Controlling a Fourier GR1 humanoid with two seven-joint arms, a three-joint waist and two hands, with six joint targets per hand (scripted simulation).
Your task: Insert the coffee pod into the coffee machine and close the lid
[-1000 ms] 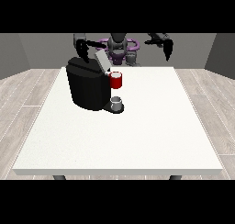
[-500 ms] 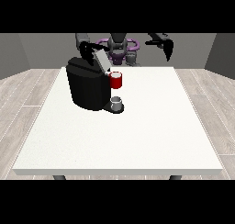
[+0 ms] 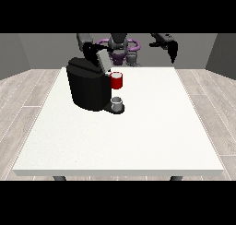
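One small grey cup-shaped thing (image 3: 118,102) sits on the drip base of the squat black coffee machine (image 3: 88,88), near the far-left part of the white tabletop (image 3: 138,136); whether it is the pod cannot be told. A pod would probably be light, stiff and smooth, best pinched across its rim. Just above hangs a red thing at the machine (image 3: 116,80). The tilted grey lid (image 3: 101,60) stands raised, with the hand at the view's left (image 3: 88,49) at it; its fingers cannot be made out. The hand at the view's right (image 3: 173,50) hangs well apart, fingers drooping, holding nothing.
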